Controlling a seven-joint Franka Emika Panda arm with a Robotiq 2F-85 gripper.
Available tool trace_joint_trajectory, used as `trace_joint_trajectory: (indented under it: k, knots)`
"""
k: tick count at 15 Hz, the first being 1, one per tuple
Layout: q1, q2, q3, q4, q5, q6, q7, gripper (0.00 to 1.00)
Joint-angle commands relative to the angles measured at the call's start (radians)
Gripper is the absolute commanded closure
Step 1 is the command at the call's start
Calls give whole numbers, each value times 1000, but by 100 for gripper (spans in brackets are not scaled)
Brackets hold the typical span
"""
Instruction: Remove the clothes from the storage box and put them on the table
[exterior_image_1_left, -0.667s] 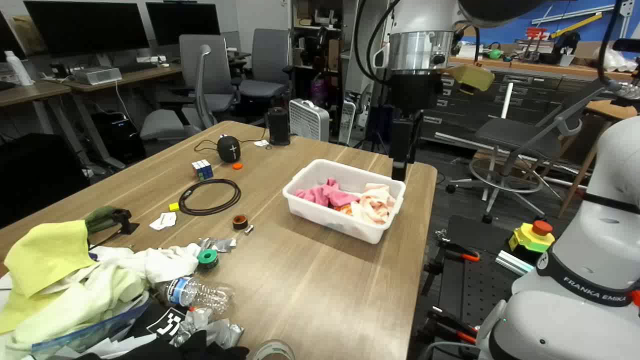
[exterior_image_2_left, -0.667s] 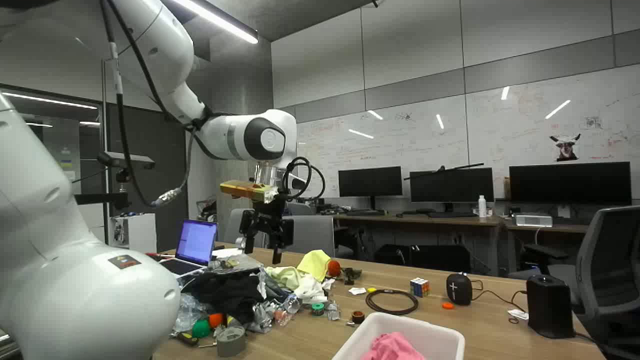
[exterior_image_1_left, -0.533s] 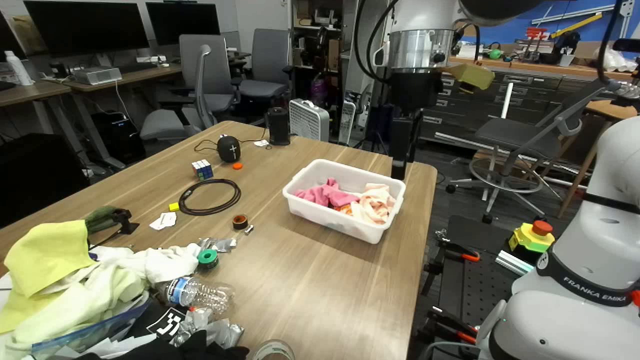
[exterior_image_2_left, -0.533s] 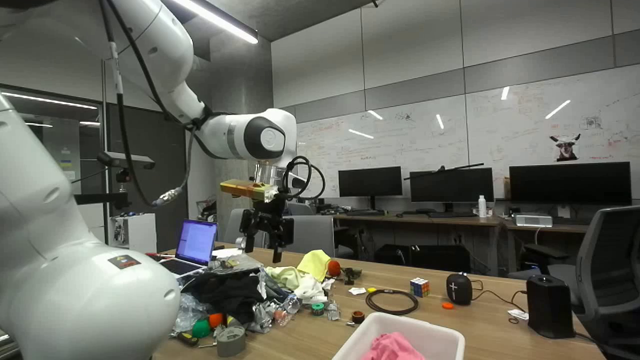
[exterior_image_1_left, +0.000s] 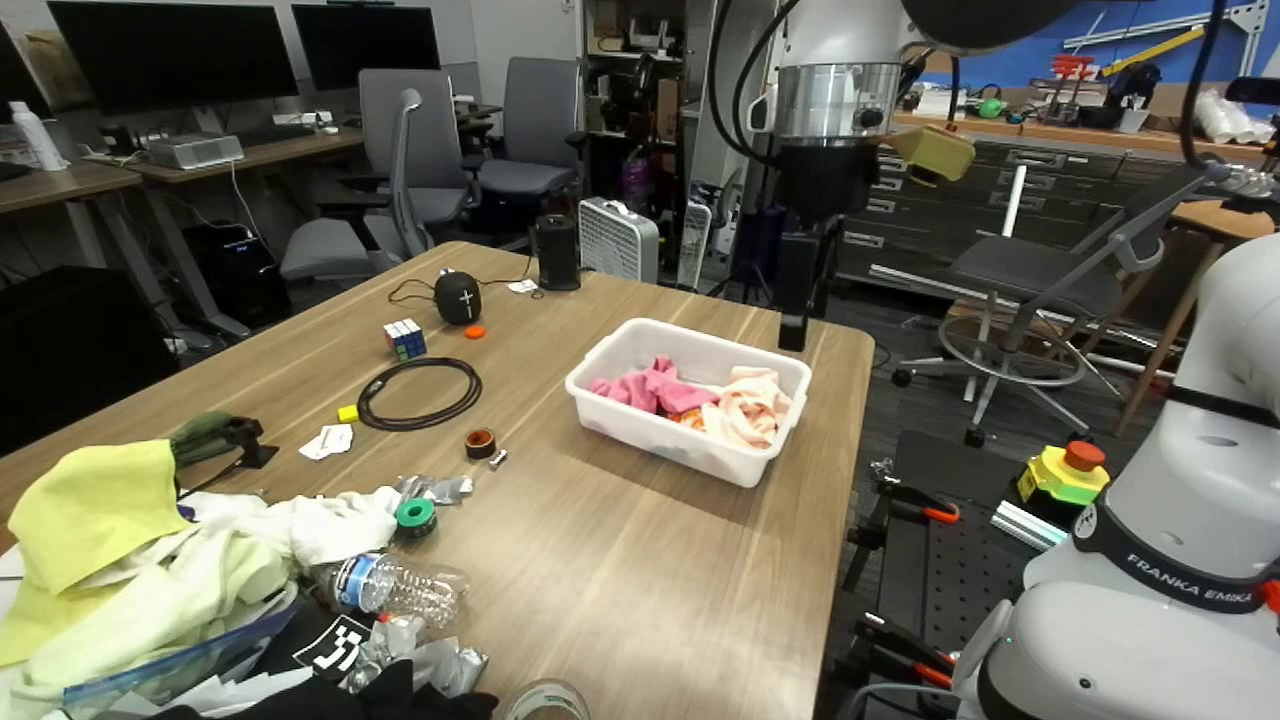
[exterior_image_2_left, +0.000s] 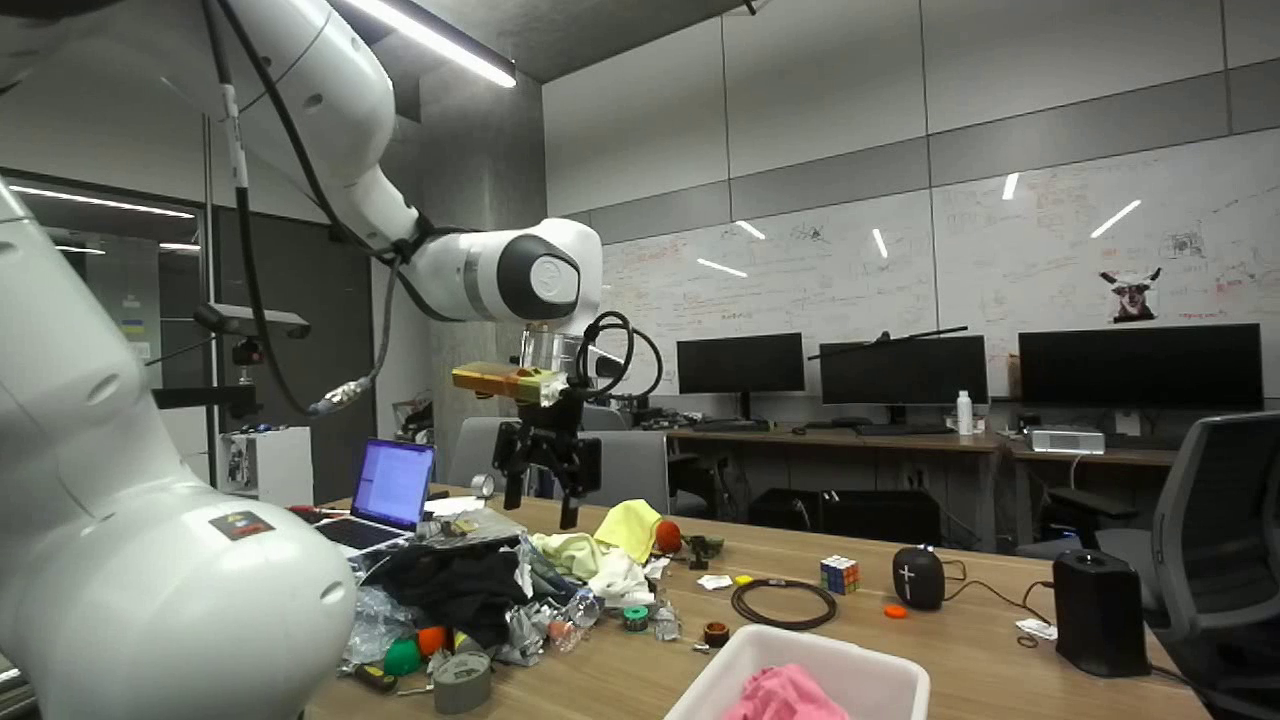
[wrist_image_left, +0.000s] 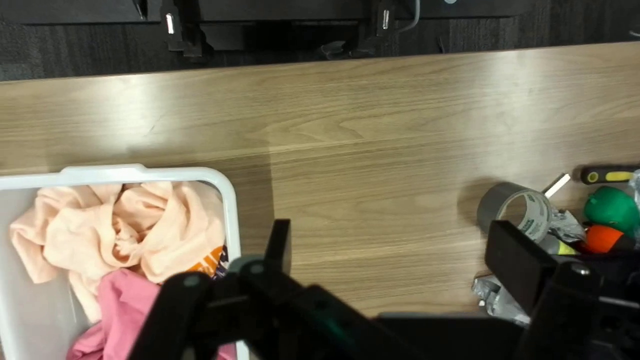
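Parted jaws slightly nearer the storage box (exterior_image_1_left: 655, 437), clothes (wrist_image_left: 112, 235) inside unmoved

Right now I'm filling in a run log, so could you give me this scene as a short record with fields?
container: white plastic storage box, standing on the wood-grain table
contents: peach cloth and pink cloth, plus a partly hidden orange-and-dark item
grip: fingers spread apart, holding nothing, raised above the table
elsewhere on table: Rubik's cube, duct tape roll, plastic water bottle
status: neither cloth out of the box yet
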Motion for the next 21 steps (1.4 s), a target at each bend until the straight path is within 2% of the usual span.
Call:
trace_joint_trajectory:
  k: [1,5,11,21]
  knots:
    - [-52,53,-19,47,-45,47,11,0]
    - [-104,121,-58,87,-82,142,5,0]
    - [-154,266,-123,161,-74,241,4,0]
    - [-191,516,-181,256,-51,311,-10,0]
